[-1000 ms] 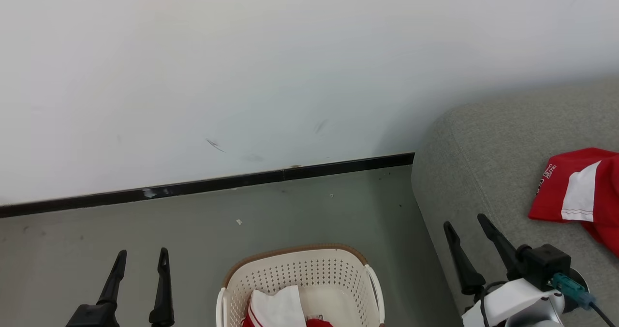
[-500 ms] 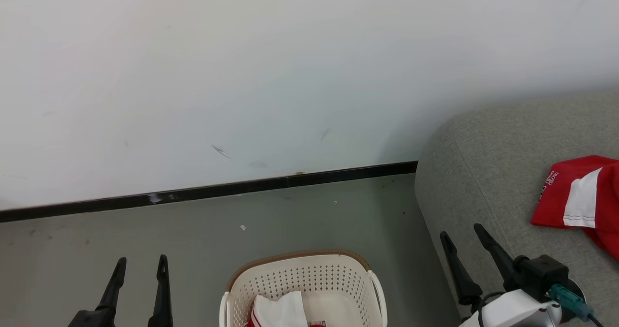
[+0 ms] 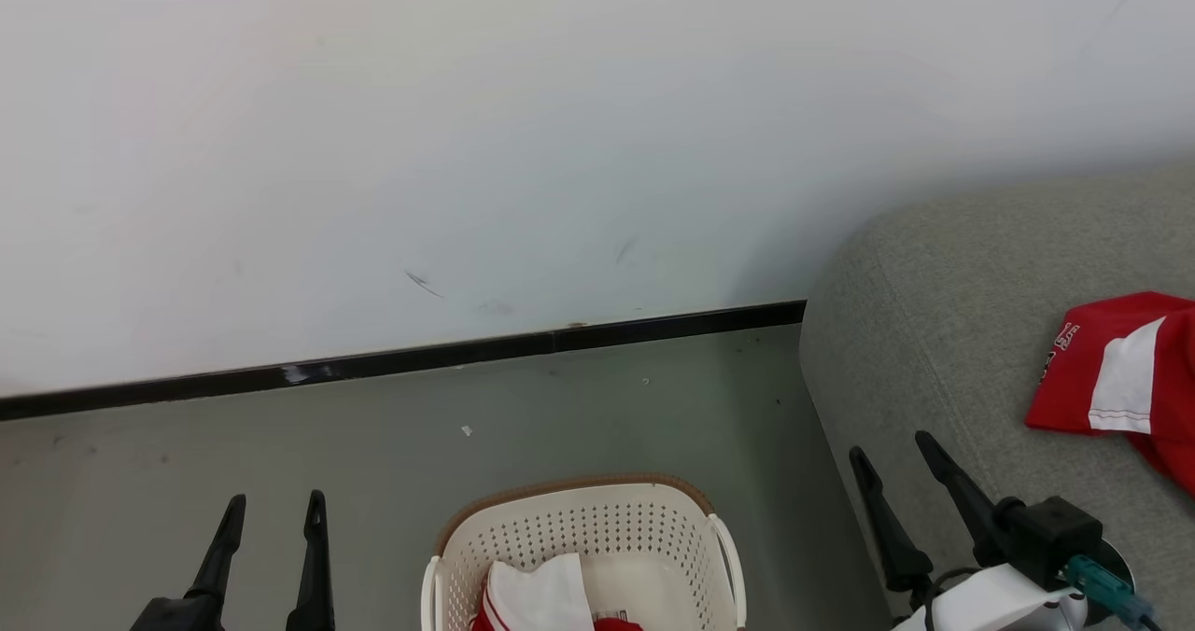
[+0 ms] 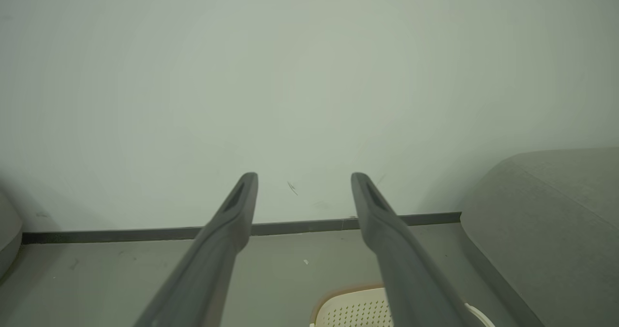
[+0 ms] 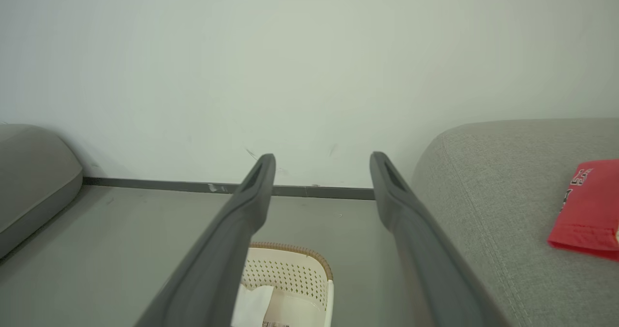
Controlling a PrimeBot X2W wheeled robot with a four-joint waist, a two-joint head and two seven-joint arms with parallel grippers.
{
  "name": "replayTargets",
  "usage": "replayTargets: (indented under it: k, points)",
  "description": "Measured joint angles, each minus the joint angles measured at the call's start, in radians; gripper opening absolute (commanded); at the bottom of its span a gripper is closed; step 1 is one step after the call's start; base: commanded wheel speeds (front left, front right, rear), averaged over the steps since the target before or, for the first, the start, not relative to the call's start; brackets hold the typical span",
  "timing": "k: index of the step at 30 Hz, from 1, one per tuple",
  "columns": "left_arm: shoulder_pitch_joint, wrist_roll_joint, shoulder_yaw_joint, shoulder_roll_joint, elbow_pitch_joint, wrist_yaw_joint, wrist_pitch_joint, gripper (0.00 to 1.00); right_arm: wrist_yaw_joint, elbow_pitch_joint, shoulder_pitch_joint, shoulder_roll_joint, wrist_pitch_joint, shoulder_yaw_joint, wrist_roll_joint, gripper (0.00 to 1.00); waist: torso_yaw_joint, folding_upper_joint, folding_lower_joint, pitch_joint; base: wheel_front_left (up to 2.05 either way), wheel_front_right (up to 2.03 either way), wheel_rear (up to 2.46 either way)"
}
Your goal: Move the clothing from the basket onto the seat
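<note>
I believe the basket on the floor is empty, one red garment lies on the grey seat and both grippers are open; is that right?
Not quite: the basket is not empty. The head view shows red-and-white clothing lying in it. The rest holds: a red garment lies on the grey seat, and the left gripper and right gripper are open.

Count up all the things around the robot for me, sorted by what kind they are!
Baskets: 1, the basket.
Grey cushions: 2, the seat and the far cushion.
Clothing bunches: 2, the basket clothing and the seat clothing.
Total: 5.
</note>
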Motion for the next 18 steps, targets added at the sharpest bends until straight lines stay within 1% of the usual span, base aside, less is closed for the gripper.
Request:
replayTargets:
  k: [12,18]
  points:
    - [0.000,0.002,-0.005,0.005,-0.006,-0.002,0.000,1.00,0.000,-0.031,0.017,0.000,0.000,0.000,0.013,1.00,-0.003,0.0000,0.0000,0.028,0.00,0.00,0.00]
    - [-0.006,0.019,-0.031,0.020,-0.007,-0.021,0.013,1.00,0.000,-0.056,0.015,0.000,0.000,0.004,0.022,1.00,-0.005,0.0000,0.0000,0.052,0.00,0.00,0.00]
